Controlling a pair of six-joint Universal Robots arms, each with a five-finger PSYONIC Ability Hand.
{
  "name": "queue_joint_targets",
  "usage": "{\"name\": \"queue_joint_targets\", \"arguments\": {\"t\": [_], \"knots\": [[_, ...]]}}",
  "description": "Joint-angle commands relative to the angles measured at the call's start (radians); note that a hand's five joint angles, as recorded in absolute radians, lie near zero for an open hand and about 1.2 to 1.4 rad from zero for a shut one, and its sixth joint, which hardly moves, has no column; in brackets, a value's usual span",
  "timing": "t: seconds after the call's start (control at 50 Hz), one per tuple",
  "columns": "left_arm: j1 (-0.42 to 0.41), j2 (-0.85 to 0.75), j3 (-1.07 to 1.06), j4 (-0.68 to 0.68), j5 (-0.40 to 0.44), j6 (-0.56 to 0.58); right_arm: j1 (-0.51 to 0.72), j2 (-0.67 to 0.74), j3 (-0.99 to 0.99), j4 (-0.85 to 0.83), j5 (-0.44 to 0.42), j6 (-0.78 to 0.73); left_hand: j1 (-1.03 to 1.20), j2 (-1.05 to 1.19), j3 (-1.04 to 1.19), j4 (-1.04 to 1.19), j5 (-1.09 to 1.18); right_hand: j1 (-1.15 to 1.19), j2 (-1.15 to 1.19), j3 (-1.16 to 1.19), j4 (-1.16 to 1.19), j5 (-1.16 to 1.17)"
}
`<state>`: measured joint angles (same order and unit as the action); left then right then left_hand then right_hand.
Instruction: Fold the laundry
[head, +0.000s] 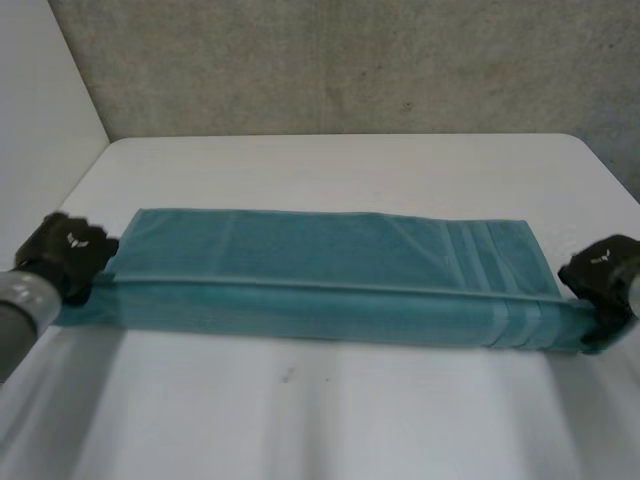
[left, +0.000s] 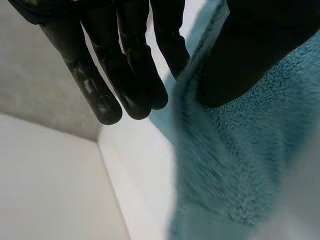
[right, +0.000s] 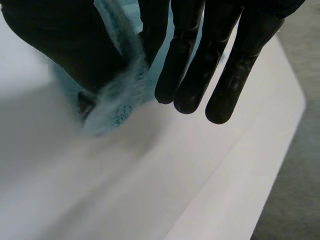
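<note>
A teal towel (head: 330, 250) lies stretched lengthwise across the white table (head: 330, 410), with pale stripes near its right end. Its near long edge is raised into a low ridge that runs from hand to hand. My left hand (head: 68, 255) is at the towel's near left corner. In the left wrist view that hand (left: 125, 60) pinches the towel (left: 250, 150) between thumb and one finger, and the other fingers stay straight beside it. My right hand (head: 605, 275) is at the near right corner. The right wrist view has that hand (right: 190, 60) pinching a bunch of towel (right: 117, 100) against the thumb.
A grey concrete wall (head: 350, 70) stands behind the table's far edge and a white wall (head: 40, 100) along its left side. The table's right edge (right: 250, 165) runs close beside my right hand. Bare tabletop lies in front of the towel.
</note>
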<state>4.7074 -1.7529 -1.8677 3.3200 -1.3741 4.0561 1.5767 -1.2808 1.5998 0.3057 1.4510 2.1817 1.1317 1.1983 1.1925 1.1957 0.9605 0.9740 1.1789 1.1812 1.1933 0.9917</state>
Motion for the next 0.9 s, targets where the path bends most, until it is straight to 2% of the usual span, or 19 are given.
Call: {"name": "queue_joint_targets", "arguments": {"t": [0.02,0.1,0.2,0.34,0.4,0.42,0.44,0.46,0.5,0.56,0.6,0.64,0.68,0.78,0.82,0.84,0.9], "knots": [[-0.128,-0.305,0.221,0.337,-0.019,0.0,0.075,0.239,-0.208,-0.209,0.118,0.205,0.265,0.198,0.204,0.201,0.261,0.422,0.217,0.215,0.203,0.23],[-0.151,-0.447,0.358,0.404,-0.04,0.003,0.108,0.319,-0.296,-0.284,0.149,0.211,0.265,0.198,0.204,0.201,0.261,0.422,0.217,0.215,0.203,0.23],[-0.176,-0.621,0.554,0.414,-0.048,0.003,0.125,0.42,-0.402,-0.418,0.152,0.217,0.265,0.198,0.204,0.201,0.261,0.422,0.217,0.215,0.203,0.23],[-0.176,-0.753,0.692,0.42,-0.042,0.006,0.158,0.557,-0.533,-0.484,0.157,0.217,0.265,0.198,0.204,0.201,0.261,0.422,0.217,0.215,0.203,0.23],[-0.178,-0.775,0.703,0.432,-0.034,0.007,0.166,0.586,-0.558,-0.487,0.17,0.217,0.265,0.198,0.204,0.201,0.261,-0.191,-0.396,-0.398,-0.411,-0.383],[-0.178,-0.775,0.702,0.438,-0.034,0.007,0.169,0.598,-0.569,-0.487,0.19,0.224,0.041,-0.025,-0.02,-0.023,0.038,-0.586,-0.79,-0.793,-0.805,-0.778],[-0.179,-0.774,0.696,0.453,-0.036,0.007,0.171,0.6,-0.572,-0.487,0.204,0.23,-0.493,-0.56,-0.554,-0.557,-0.496,-0.799,-1.004,-1.006,-1.018,-0.991],[-0.182,-0.771,0.693,0.461,-0.039,0.009,0.172,0.601,-0.572,-0.488,0.222,0.234,-0.708,-0.774,-0.768,-0.772,-0.711,-0.799,-1.004,-1.007,-1.019,-0.992],[-0.19,-0.764,0.682,0.48,-0.04,0.009,0.174,0.603,-0.572,-0.503,0.251,0.256,-0.932,-0.999,-0.993,-0.996,-0.935,-0.799,-1.004,-1.007,-1.019,-0.992],[-0.201,-0.752,0.668,0.498,-0.043,0.007,0.172,0.597,-0.564,-0.519,0.256,0.277,-0.945,-1.011,-1.005,-1.009,-0.948,-0.799,-1.004,-1.007,-1.019,-0.992],[-0.21,-0.7,0.633,0.512,-0.045,0.004,0.172,0.578,-0.554,-0.533,0.255,0.305,-0.953,-1.02,-1.014,-1.017,-0.957,-0.799,-1.004,-1.007,-1.019,-0.992],[-0.213,-0.651,0.595,0.516,-0.045,-0.002,0.163,0.453,-0.497,-0.539,0.247,0.398,-0.953,-1.02,-1.014,-1.017,-0.957,-0.799,-1.004,-1.007,-1.019,-0.992],[-0.217,-0.613,0.566,0.517,-0.045,-0.005,0.16,0.396,-0.462,-0.54,0.241,0.435,-0.953,-1.02,-1.014,-1.017,-0.957,-0.799,-1.004,-1.007,-1.019,-0.992],[-0.225,-0.456,0.45,0.503,-0.037,-0.051,0.157,0.197,-0.322,-0.53,0.158,0.523,-0.953,-1.02,-1.014,-1.017,-0.957,-0.799,-1.004,-1.007,-1.019,-0.992],[-0.222,-0.412,0.418,0.498,-0.036,-0.086,0.157,0.166,-0.301,-0.527,0.143,0.529,-0.953,-1.02,-1.014,-1.017,-0.957,-0.799,-1.004,-1.007,-1.019,-0.992],[-0.214,-0.369,0.388,0.491,-0.034,-0.133,0.152,0.084,-0.238,-0.514,0.085,0.532,-0.953,-1.02,-1.014,-1.017,-0.957,-0.799,-1.004,-1.007,-1.019,-0.992],[-0.199,-0.287,0.32,0.454,-0.034,-0.238,0.126,0.022,-0.183,-0.478,0.022,0.527,-0.953,-1.02,-1.014,-1.017,-0.957,-0.799,-1.004,-1.007,-1.019,-0.992]]}}
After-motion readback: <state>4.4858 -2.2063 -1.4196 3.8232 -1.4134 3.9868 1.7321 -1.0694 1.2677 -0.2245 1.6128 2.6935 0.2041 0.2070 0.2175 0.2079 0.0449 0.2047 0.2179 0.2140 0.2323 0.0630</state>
